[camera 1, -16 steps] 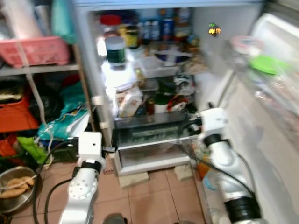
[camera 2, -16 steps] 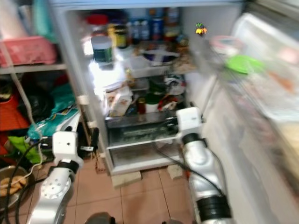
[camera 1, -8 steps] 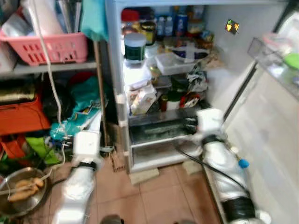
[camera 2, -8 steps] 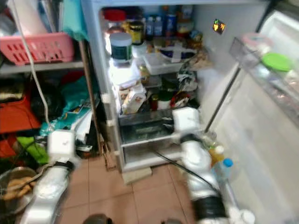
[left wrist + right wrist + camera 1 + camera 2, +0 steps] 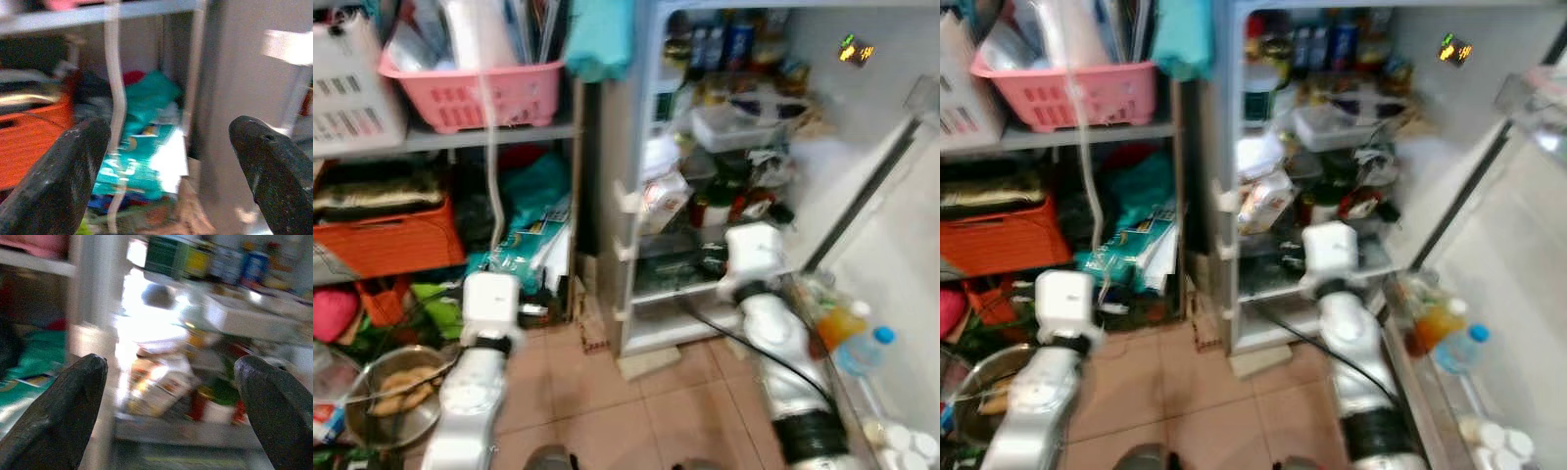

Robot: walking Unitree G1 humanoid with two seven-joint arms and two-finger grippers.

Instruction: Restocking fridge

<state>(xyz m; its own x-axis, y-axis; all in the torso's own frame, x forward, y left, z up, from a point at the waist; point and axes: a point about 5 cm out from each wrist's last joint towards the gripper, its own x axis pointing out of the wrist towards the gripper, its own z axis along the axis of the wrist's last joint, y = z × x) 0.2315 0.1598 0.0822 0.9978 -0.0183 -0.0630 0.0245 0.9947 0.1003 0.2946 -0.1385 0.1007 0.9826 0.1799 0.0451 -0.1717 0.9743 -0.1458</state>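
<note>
Fridge stands open at the centre-right, its shelves crammed: bottles and jars on the top shelf, a clear plastic box under them, packets and small jars lower down, and a drawer at the bottom. A small lit display glows on the inside wall. The open door swings out to the right; its bottom rack holds an orange-liquid bottle and just beside it a clear bottle with a blue cap.

Right gripper is raised in front of the lower fridge shelves, fingers spread wide apart, nothing between them; the right wrist view looks past them at a jar with a green label and a crumpled packet, blurred. Left gripper is low by the fridge's left side, fingers also spread wide, holding nothing; between them show a white cord and a teal packet.

Left of the fridge is a shelf unit: pink basket on top beside a white basket, an orange crate beneath, teal bags near the fridge wall. A metal bowl with brownish food sits on the tiled floor beside the left arm. Head views are motion-blurred.
</note>
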